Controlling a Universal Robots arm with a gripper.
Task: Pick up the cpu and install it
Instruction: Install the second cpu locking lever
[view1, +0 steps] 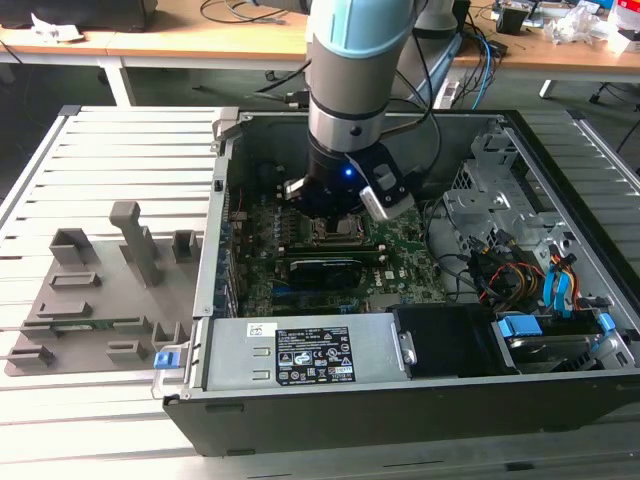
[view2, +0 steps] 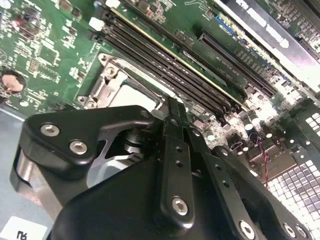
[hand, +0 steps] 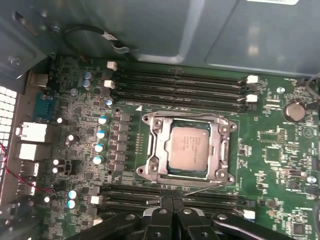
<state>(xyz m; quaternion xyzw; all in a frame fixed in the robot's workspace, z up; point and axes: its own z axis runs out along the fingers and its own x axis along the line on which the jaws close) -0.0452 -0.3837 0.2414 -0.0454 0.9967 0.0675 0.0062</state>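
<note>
First wrist view looks straight down on my work: the small flat square cpu with its silver-grey metal top (hand: 189, 149) lies seated inside the square metal-framed socket (hand: 222, 150) on the green motherboard (hand: 280, 140), level with the frame and bounded by it on all four sides. Long black memory slots (hand: 180, 85) run on one side of the socket, and another bank of them (hand: 125, 192) on the opposite side. My black gripper (hand: 172, 216) hangs just above that second bank, near the socket but apart from the cpu; its fingers (hand: 161, 220) stand pressed together with nothing between them. The second wrist view shows my gripper's (view2: 172, 112) black linkage close above the board, with a corner of the socket frame (view2: 107, 75) beyond it. Exterior view has my silver and pale blue arm (view1: 350, 80) reaching down into the open dark grey computer case (view1: 400, 400), which lies on its side on a ribbed grey counter (view1: 110, 150). A grey fixture tray with upright pegs (view1: 100, 290) sits on the counter at the exterior view's left of the case.
</note>
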